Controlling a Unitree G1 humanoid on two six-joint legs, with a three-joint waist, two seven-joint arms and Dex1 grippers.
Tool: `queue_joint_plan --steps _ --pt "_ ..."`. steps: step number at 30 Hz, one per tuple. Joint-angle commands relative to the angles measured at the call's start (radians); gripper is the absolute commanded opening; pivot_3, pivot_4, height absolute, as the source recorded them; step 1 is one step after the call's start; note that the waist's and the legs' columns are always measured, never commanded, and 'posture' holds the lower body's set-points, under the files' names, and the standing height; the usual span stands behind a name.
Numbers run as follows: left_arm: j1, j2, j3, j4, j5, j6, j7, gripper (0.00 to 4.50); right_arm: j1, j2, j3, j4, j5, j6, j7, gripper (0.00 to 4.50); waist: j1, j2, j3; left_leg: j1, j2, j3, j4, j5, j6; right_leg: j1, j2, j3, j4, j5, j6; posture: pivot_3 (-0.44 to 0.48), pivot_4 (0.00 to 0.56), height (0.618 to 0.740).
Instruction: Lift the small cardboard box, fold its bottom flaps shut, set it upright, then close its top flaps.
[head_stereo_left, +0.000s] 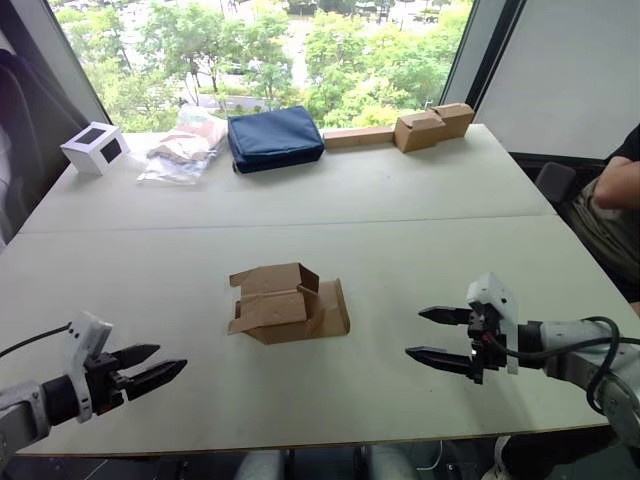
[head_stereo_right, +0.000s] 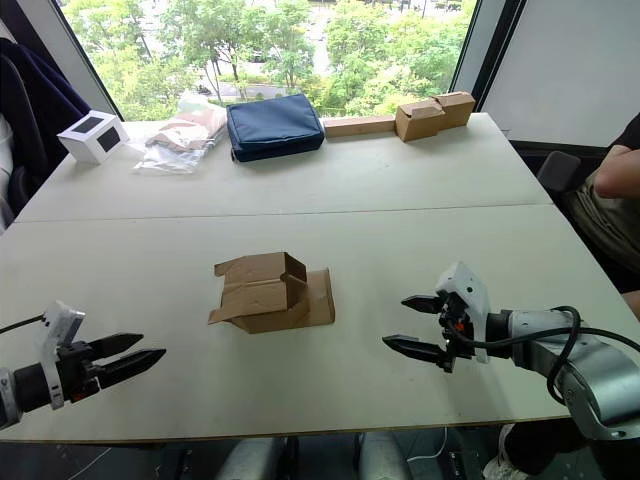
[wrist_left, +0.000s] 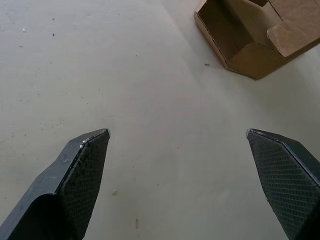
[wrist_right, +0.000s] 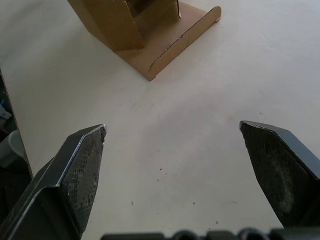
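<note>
You're looking at a small cardboard box (head_stereo_left: 290, 303) of matt brown corrugated card — raw edges showing — lying on a smooth matt table (head_stereo_left: 400, 210); the fingers (wrist_left: 82, 170) are showing textured black pads.

A pale table (head_stereo_left: 420, 200) carries everything, a seam crossing it from side to side; the small cardboard box (head_stereo_left: 288, 303) lies on its side near the middle, flaps splayed; along the far edge sit a white box with a black panel (head_stereo_left: 95, 147), a clear bag (head_stereo_left: 183, 147) of what may be packets, a navy pouch (head_stereo_left: 274, 138), and two tan boxes on a cardboard strip (head_stereo_left: 400, 130).
</note>
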Motion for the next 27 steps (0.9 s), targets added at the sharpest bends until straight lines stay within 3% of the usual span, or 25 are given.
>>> queue_joint_plan --steps 1,16,19,25,27 --pt "0.006 0.003 0.026 -0.021 -0.004 -0.016 -0.004 4.50 -0.011 -0.003 -0.007 -0.022 0.002 -0.015 0.001 4.49 0.000 0.000 0.000 0.000 0.000 0.000 0.000 0.000 0.000 0.000 0.000 0.000 0.000 0.000 0.000 0.000 0.150 0.737" --pt "-0.012 0.012 0.032 0.010 0.019 -0.039 0.003 4.50 -0.021 0.040 0.013 -0.005 -0.051 -0.069 -0.032 4.49 0.000 0.000 0.000 0.000 0.000 0.000 0.000 0.000 0.000 0.000 0.000 0.000 0.000 0.000 0.000 0.000 0.150 0.737" --pt "-0.028 0.020 0.011 -0.008 0.065 -0.051 0.047 4.50 -0.017 0.046 0.022 -0.006 -0.059 -0.076 -0.035 4.49 0.000 0.000 0.000 0.000 0.000 0.000 0.000 0.000 0.000 0.000 0.000 0.000 0.000 0.000 0.000 0.000 0.150 0.737" --pt "-0.094 -0.020 -0.031 -0.004 0.297 -0.244 0.229 4.50 -0.042 0.035 0.006 0.006 -0.060 -0.059 -0.046 4.49 0.008 0.000 0.000 0.000 0.000 0.000 0.000 0.000 0.000 0.000 0.000 0.000 0.000 0.000 0.000 0.000 0.150 0.737" --pt "-0.127 -0.010 -0.045 0.041 0.294 -0.204 0.235 4.50 -0.052 0.035 -0.004 0.001 -0.051 -0.049 -0.054 4.49 0.010 0.000 0.000 0.000 0.000 0.001 0.000 0.000 0.000 -0.001 0.000 0.000 0.000 0.000 0.000 0.000 0.150 0.737"
